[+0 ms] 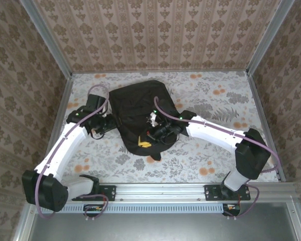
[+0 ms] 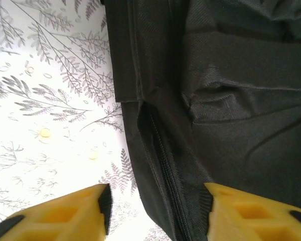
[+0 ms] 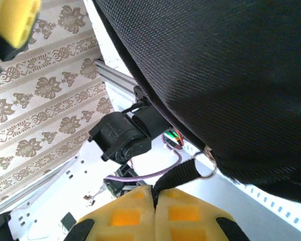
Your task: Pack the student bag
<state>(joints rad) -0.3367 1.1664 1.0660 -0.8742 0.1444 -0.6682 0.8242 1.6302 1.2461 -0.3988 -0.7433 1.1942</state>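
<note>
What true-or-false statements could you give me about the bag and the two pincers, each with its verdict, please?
1. The right pincer is shut on a black strap of the student bag. True.
2. The left pincer is clamped on the zipper. False: its fingers stand apart, one over the table covering, one over the bag.
3. The table covering is plain white. False: it carries a leaf and flower print.
4. A metal ring hangs where the strap meets the bag. True.

The scene is overlooked from above. The large black fabric backpack (image 1: 138, 113) is shared, framed closely beyond each wrist's fingers (image 2: 55, 216).
</note>
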